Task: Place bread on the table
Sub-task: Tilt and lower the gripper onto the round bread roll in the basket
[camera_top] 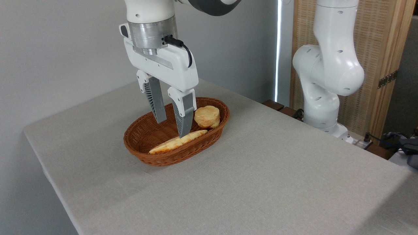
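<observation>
Wicker basket [143, 148] sits on your table [261, 182], holding the bread [207, 117] at its right end beside a long loaf [178, 142]. Your gripper [172, 129] hangs over it, fingers apart and empty, well clear of the loaf.

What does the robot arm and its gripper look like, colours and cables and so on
The arm is glossy white with rounded joints and a dark grey section near the top. A silver metal ring sits above the white gripper body, where a black cable plugs in. The two fingers are grey, ribbed and tapered.
</observation>
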Available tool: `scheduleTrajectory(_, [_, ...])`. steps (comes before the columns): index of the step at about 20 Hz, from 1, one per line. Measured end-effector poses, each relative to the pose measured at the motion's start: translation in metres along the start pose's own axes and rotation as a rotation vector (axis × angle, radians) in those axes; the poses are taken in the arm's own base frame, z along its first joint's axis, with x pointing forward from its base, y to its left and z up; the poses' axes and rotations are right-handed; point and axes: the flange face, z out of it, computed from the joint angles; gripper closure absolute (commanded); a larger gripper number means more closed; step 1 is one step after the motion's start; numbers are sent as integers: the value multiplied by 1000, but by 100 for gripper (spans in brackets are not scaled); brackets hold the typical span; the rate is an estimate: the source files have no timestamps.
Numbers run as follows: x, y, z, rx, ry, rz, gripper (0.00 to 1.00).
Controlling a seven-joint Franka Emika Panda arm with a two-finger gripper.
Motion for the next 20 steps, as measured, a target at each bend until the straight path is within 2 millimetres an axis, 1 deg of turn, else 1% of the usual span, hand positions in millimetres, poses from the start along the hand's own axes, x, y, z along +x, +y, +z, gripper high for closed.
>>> scheduleTrajectory(3, [2, 3, 2, -4, -5, 6, 0])
scheduleTrajectory(5, [3, 8, 7, -20, -25, 15, 0])
scheduleTrajectory(7, [8, 23, 18, -50, -56, 36, 0])
scheduleTrajectory(10, [21, 62, 43, -84, -105, 62, 0])
scheduleTrajectory(13, [30, 107, 59, -101, -141, 74, 0])
scheduleTrajectory(14, [33, 126, 65, -106, -155, 86, 0])
scheduleTrajectory(16, [35, 157, 75, -114, -179, 109, 0])
scheduleTrajectory(18, [38, 187, 80, -114, -195, 131, 0])
scheduleTrajectory(20, [41, 210, 81, -111, -201, 146, 0])
